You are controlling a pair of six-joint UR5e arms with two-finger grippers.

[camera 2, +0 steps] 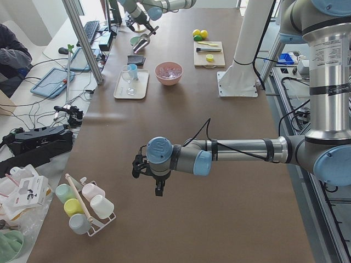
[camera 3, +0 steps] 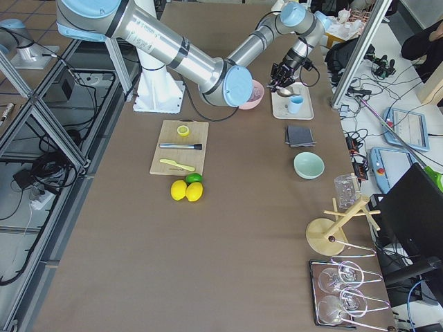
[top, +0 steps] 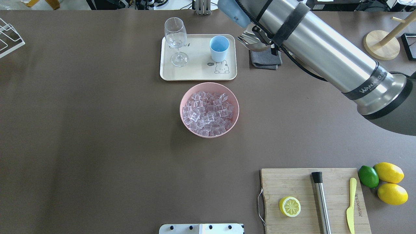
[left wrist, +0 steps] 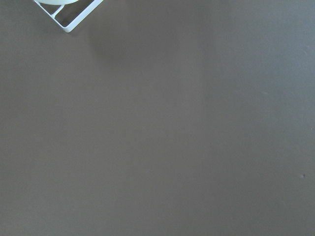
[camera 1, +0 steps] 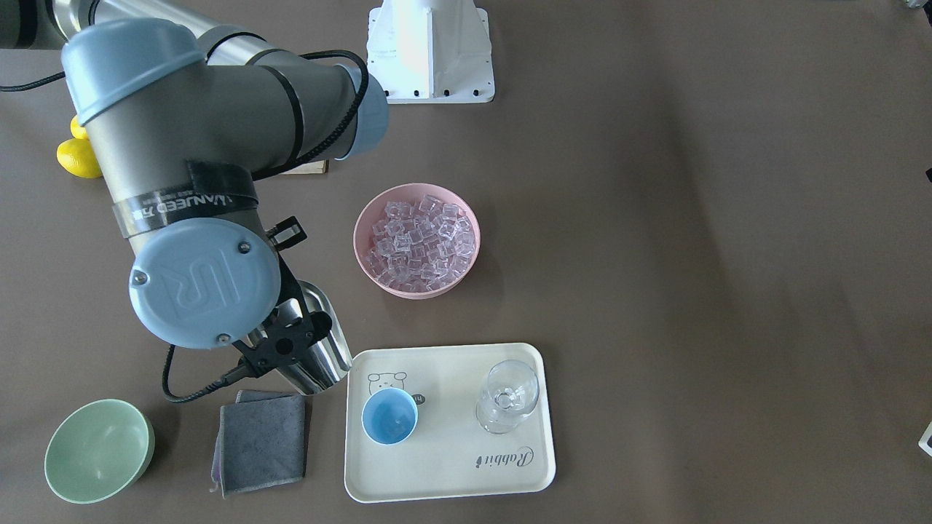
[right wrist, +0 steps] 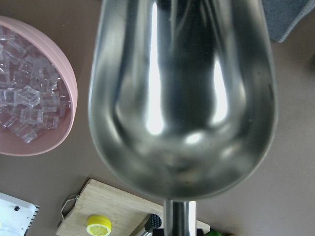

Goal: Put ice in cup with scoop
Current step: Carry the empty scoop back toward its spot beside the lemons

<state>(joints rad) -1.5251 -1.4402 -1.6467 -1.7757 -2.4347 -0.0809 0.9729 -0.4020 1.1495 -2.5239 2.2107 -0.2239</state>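
Ice, small clear cubes [camera 1: 422, 240]: heaped in round pink bowl [camera 1: 358, 240].
Shiny steel scoop [camera 1: 328, 356]: empty, clamped by right gripper [camera 1: 302, 325].
Left gripper [camera 2: 137, 164]: empty; open or shut cannot be told.

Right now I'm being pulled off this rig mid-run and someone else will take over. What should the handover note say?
Right gripper: shut on the scoop, held off the table beside the tray, near the grey cloth. The trough is empty.
Left gripper: over bare table, far from the work. Cannot tell whether it is open or shut.
Ice: in the pink bowl.
Cup: upright on the tray, ice in it, with a stemmed glass also on the tray.
Done: scoop in hand.
Left: put the scoop down.
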